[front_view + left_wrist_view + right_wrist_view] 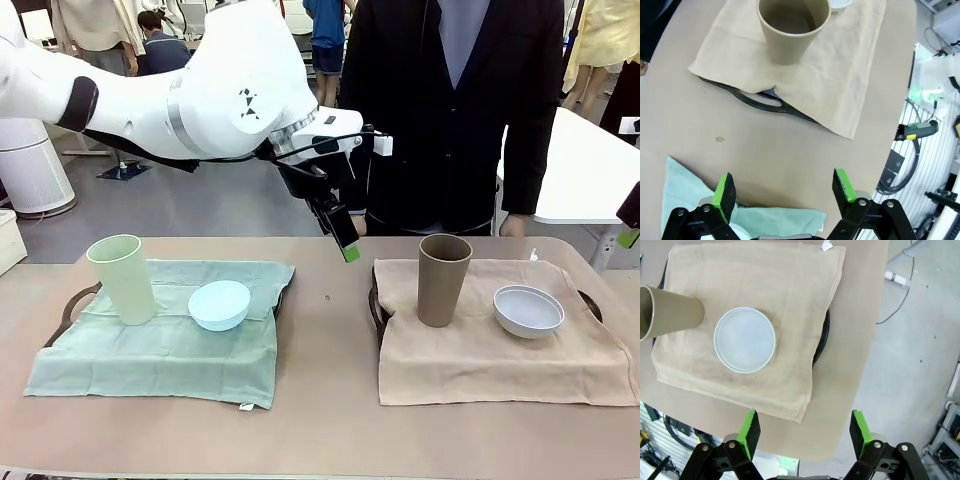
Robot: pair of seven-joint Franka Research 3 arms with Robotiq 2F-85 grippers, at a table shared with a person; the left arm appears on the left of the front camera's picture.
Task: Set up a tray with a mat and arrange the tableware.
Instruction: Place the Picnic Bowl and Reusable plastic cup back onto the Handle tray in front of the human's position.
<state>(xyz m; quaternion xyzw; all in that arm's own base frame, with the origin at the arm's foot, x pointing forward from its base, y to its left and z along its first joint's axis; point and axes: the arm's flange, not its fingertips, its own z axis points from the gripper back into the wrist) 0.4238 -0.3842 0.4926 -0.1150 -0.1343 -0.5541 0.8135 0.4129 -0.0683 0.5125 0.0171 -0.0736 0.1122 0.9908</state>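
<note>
A pale green cup (122,278) and a light blue bowl (220,304) stand on a green mat (150,350) laid over the left tray (70,305). On the right, a tan mat (480,350) covers a second tray (377,300) and carries a brown-tan cup (443,278) and a white bowl (528,310). My left gripper (345,245) hangs open above the bare strip between the two mats, holding nothing (784,185); the brown-tan cup (792,25) lies ahead of it. My right gripper (805,425) is open and high over the table's right edge, looking down on the white bowl (745,340).
A person in a dark jacket (450,100) stands at the far side, one hand (515,225) near the table edge. A white table (590,170) stands behind on the right. The floor (920,340) drops away past the table's right edge.
</note>
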